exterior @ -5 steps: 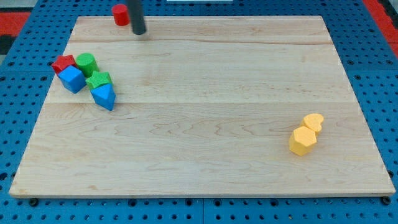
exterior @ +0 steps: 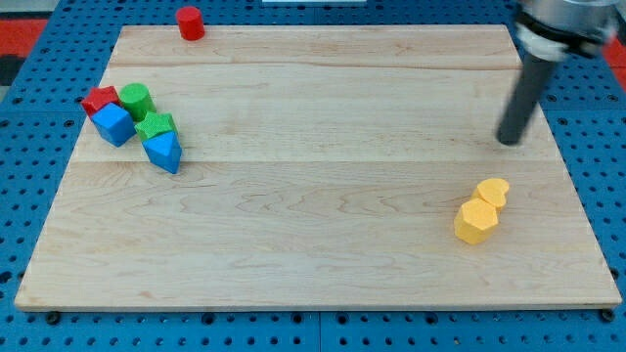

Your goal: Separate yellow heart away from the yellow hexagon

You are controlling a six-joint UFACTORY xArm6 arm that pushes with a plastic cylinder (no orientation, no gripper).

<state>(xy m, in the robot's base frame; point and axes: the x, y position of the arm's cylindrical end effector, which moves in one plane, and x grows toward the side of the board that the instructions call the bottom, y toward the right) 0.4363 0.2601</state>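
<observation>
The yellow heart [exterior: 495, 190] lies near the view's right edge of the wooden board, touching the yellow hexagon [exterior: 475, 222], which sits just below and left of it. My tip [exterior: 509, 141] is above the heart, toward the view's top, a short gap away and touching neither block.
A red cylinder [exterior: 190, 22] stands at the board's top edge on the left. A cluster at the left holds a red block [exterior: 99, 99], a green cylinder [exterior: 135, 99], a blue cube [exterior: 114, 124], a green block [exterior: 155, 125] and a blue triangle [exterior: 163, 152].
My tip has swept from beside the red cylinder at the top left across to the right side, just above the yellow heart. No block has moved.
</observation>
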